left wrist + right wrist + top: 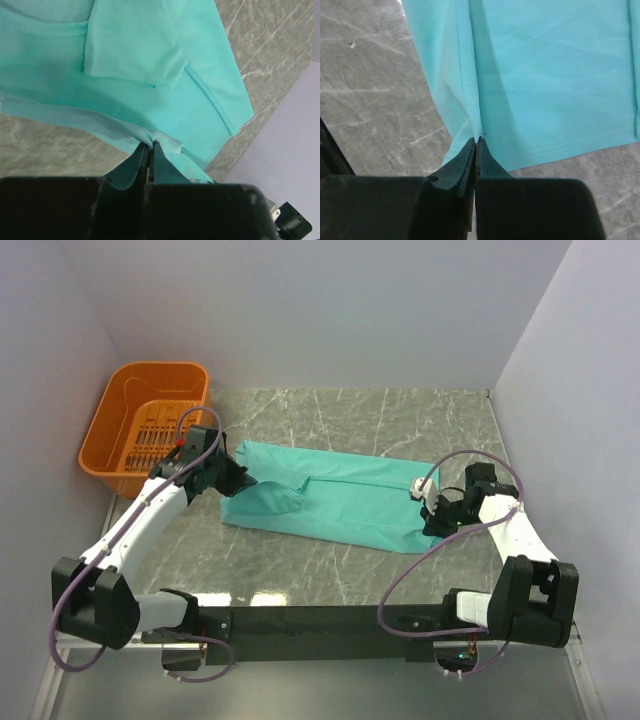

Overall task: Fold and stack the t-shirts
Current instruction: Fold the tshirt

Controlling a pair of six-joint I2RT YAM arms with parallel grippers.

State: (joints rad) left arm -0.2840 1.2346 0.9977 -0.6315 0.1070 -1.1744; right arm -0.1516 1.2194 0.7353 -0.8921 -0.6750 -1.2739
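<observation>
While the left jaws are pinching a bunched edge of the teal t-shirt (340,502) and the right jaws are pinching a pleat at its right end, the cloth is lying stretched across the mid tabletop (380,415), probably being held taut for folding.

A t-shirt (330,498) lies flat across the middle of the table (400,420), stretched left to right, its right end a little nearer the arms than its left. A sleeve (135,45) lies folded on top of the shirt's body. A basket (105,425) stands in the far left corner of the table, behind and to the left of the shirt, near it but apart. The left tool (238,478) sits at the shirt's left end, between basket and shirt, with cloth pinched between its jaws. The right tool (437,515) sits at the shirt's right near corner, likewise clamped on the edge.
</observation>
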